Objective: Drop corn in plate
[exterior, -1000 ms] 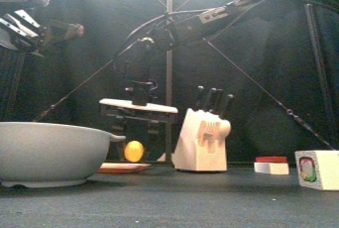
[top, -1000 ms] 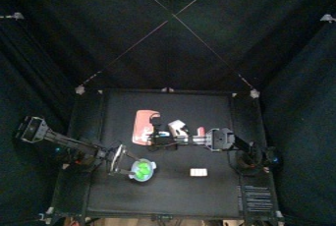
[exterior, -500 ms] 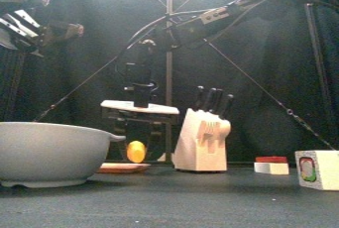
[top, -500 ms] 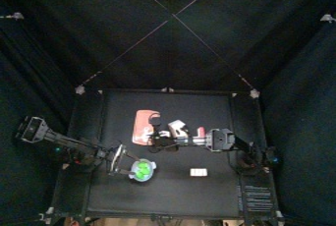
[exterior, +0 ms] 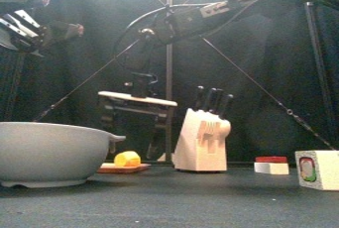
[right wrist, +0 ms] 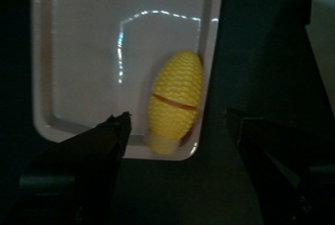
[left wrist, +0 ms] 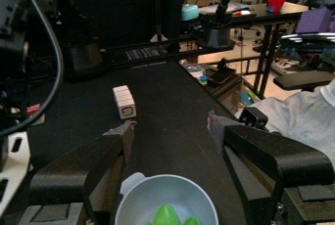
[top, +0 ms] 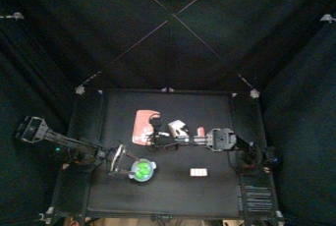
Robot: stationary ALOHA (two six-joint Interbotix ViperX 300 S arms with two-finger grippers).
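My right hand has lifted and spread since the earlier frame, and the corn has dropped onto the plate, lower left of centre in the front view. From above, the plate sits mid-tabletop. My right wrist view shows corn lying on the plate between spread jaws. My left hand hangs spread over a bowl.

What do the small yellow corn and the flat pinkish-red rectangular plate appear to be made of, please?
The small yellow corn looks like moulded plastic: matte yellow, a fine kernel grid and a seam-like orange line. The flat pinkish-red rectangular plate seems smooth glossy plastic, judging by the light reflected on it.
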